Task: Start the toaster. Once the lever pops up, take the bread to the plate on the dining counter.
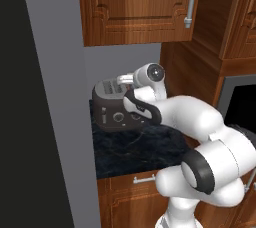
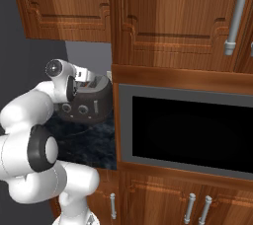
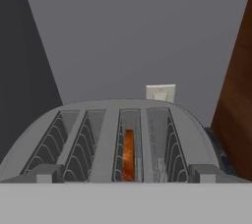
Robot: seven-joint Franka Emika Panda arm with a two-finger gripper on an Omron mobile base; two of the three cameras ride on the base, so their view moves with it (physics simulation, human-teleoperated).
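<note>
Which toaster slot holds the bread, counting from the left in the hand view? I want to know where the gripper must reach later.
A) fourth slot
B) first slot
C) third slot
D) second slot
C: in the hand view the bread shows as an orange-brown edge down in the third of the four slots of the toaster; the other three slots show just wire guides.

toaster [image 3: 110, 120]: seen from above, four slots side by side
bread [image 3: 128, 154]: upright in third slot from left
outlet [image 3: 160, 92]: on grey wall behind toaster
</note>
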